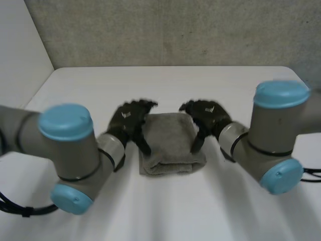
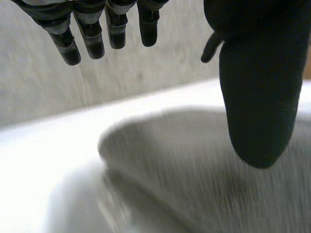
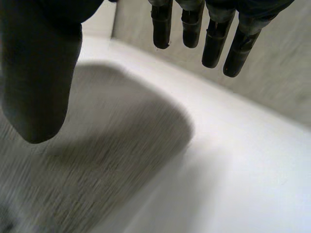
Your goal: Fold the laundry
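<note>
White table [image 1: 165, 211], grey wall [image 1: 175, 30], folded towel [image 1: 170, 145]

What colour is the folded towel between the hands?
The towel is plain greyish-brown, no pattern; the head view shows it best.

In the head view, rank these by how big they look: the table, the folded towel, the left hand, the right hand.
1. white table, by far the largest.
2. grey folded towel.
3. left hand and right hand: they look about alike, each smaller than the towel, so I don't rank them against each other.
</note>
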Motion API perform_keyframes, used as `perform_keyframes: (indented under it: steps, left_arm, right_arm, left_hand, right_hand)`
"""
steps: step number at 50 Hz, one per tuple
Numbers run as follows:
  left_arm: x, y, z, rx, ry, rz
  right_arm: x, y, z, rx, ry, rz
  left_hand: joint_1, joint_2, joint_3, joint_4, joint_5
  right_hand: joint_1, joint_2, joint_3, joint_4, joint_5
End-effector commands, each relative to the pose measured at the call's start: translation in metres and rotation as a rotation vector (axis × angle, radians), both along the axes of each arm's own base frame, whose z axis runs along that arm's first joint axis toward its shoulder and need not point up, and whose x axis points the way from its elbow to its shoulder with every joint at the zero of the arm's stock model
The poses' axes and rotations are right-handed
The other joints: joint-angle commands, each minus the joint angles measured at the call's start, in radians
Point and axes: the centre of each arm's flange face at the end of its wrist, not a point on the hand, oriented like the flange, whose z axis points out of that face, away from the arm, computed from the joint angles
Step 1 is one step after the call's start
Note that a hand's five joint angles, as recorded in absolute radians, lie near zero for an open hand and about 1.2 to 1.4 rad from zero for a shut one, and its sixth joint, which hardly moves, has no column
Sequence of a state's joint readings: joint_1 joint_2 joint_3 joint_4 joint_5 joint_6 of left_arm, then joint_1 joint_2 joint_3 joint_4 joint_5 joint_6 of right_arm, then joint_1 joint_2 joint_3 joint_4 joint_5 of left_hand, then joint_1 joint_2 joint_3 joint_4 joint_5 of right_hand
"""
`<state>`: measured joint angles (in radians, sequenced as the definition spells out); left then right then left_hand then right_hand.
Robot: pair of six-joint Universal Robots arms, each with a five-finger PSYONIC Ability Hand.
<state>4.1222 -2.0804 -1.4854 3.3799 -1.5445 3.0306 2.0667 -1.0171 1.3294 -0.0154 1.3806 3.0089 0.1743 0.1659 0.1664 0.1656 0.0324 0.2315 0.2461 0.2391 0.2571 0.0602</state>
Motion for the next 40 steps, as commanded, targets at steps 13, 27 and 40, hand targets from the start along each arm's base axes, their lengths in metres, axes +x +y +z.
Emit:
perform_keyframes:
  steps: [13,27,40]
  left_arm:
    - [0.076,0.016,0.162,-0.062,-0.035,0.299]
    - [0.079,0.021,0.166,-0.066,-0.034,0.300]
    - [0.079,0.019,0.164,-0.063,-0.032,0.302]
  right_arm:
    - [-0.053,0.010,0.131,-0.229,-0.059,-0.262]
    - [-0.056,0.008,0.135,-0.236,-0.062,-0.274]
    - [-0.044,0.009,0.132,-0.267,-0.104,-0.180]
  left_hand:
    - [0.001,0.009,0.009,0.010,-0.032]
    - [0.001,0.009,0.009,0.010,-0.032]
    - [0.001,0.009,0.009,0.010,-0.032]
  right_hand:
    - [-0.057,-0.072,-0.065,-0.083,-0.060]
    - [-0.057,-0.072,-0.065,-0.083,-0.060]
    - [-0.057,-0.072,-0.065,-0.083,-0.060]
